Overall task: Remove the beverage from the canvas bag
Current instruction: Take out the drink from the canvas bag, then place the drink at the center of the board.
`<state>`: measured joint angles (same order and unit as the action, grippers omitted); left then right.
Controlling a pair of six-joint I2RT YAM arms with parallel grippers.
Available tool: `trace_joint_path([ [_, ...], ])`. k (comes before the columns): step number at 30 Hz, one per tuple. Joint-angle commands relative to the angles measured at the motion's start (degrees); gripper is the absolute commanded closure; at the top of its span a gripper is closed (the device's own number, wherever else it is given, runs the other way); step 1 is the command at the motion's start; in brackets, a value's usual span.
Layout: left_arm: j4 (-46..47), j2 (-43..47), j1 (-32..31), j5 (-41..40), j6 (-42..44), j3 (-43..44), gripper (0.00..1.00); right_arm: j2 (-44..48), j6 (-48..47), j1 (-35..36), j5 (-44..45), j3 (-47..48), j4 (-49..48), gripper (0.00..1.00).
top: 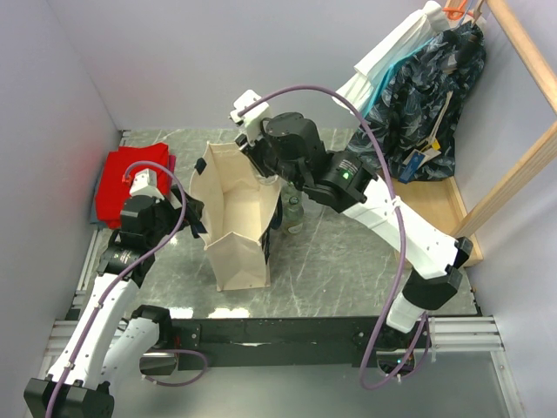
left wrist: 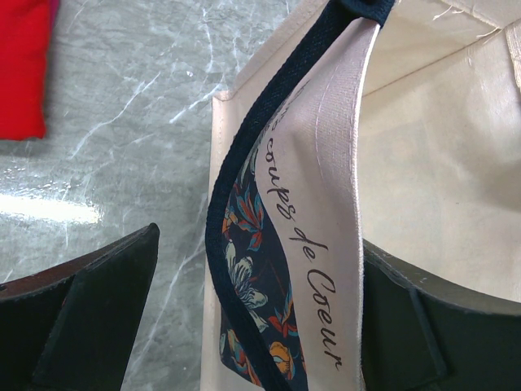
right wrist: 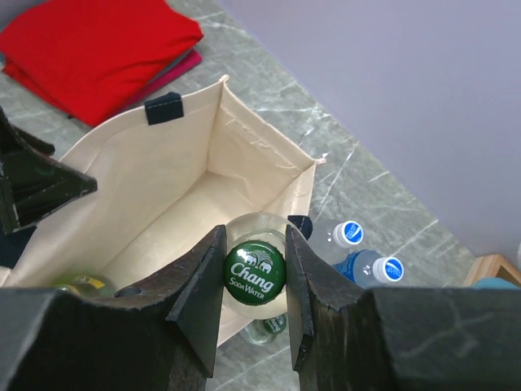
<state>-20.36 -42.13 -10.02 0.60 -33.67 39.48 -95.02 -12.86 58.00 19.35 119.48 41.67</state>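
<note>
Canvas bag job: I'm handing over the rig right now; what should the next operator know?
Left end effector: open, straddling the wall of the tall beige canvas bag by its navy strap handle.
Right end effector: shut on the clear glass bottle with green cap, above the bag's mouth.
Done: bottle gripped. To do: raise it clear, set it on the grey marbled table.

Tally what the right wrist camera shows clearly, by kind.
canvas bag: 1
red folded cloth: 1
green-capped Chang bottle, held in the right gripper: 1
blue-capped bottles, outside the bag: 2
green-capped bottle, outside the bag: 1
Total: 6. Things low in the bag are too hidden to count.
</note>
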Motion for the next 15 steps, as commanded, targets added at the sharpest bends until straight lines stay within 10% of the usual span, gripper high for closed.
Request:
trace_joint_path([
  [1, 2.0, 0.3, -0.3, 0.8, 0.7, 1.3, 0.04, 7.4, -2.6, 0.4, 4.7, 0.0, -12.2, 1.00],
  [15, 1.9, 0.2, -0.3, 0.9, 0.7, 1.4, 0.04, 10.1, -4.0, 0.3, 9.4, -3.7, -14.7, 1.00],
])
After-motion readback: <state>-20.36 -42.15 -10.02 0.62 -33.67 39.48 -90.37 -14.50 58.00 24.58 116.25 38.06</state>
